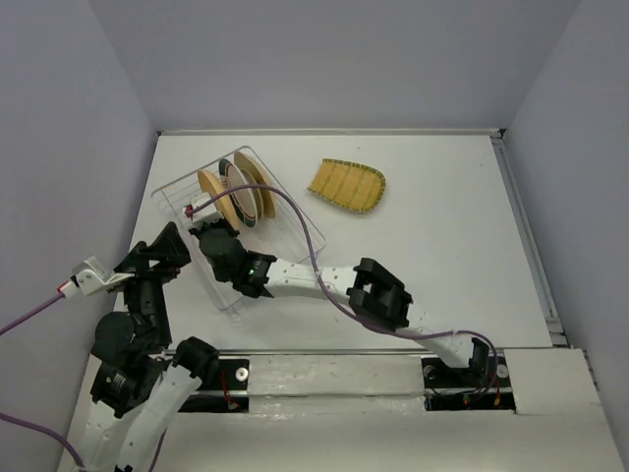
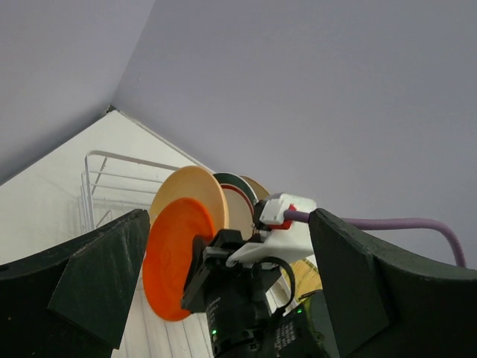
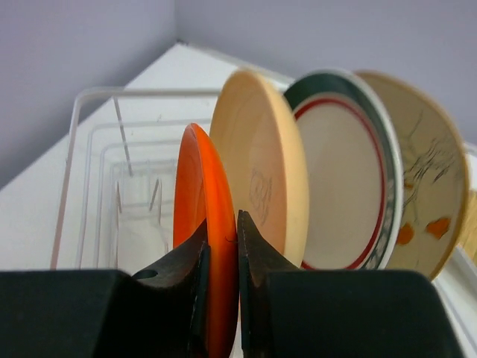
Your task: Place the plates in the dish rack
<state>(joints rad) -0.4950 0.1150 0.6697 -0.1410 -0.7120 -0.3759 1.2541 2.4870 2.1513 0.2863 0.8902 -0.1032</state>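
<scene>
My right gripper [image 3: 222, 224] is shut on the rim of the orange-red plate [image 3: 200, 186] and holds it on edge over the dish rack [image 3: 127, 93], just in front of the standing plates. Behind it stand the tan plate [image 3: 257, 164], the white plate with teal rim [image 3: 343, 194] and the cream plate with branch design [image 3: 425, 179]. In the top view my right gripper [image 1: 211, 236] is over the rack [image 1: 177, 187]. My left gripper [image 1: 155, 252] is open and empty at the rack's left side. The yellow-green fan plate [image 1: 347, 184] lies flat on the table. I see no small beige plate.
The rack sits slantwise at the table's back left, close to the left wall. The right arm stretches across the table's front from its base [image 1: 472, 364]. A purple cable [image 1: 305, 221] loops over the rack's right side. The left wrist view shows the orange-red plate [image 2: 171, 253] and the rack's rim [image 2: 112, 156].
</scene>
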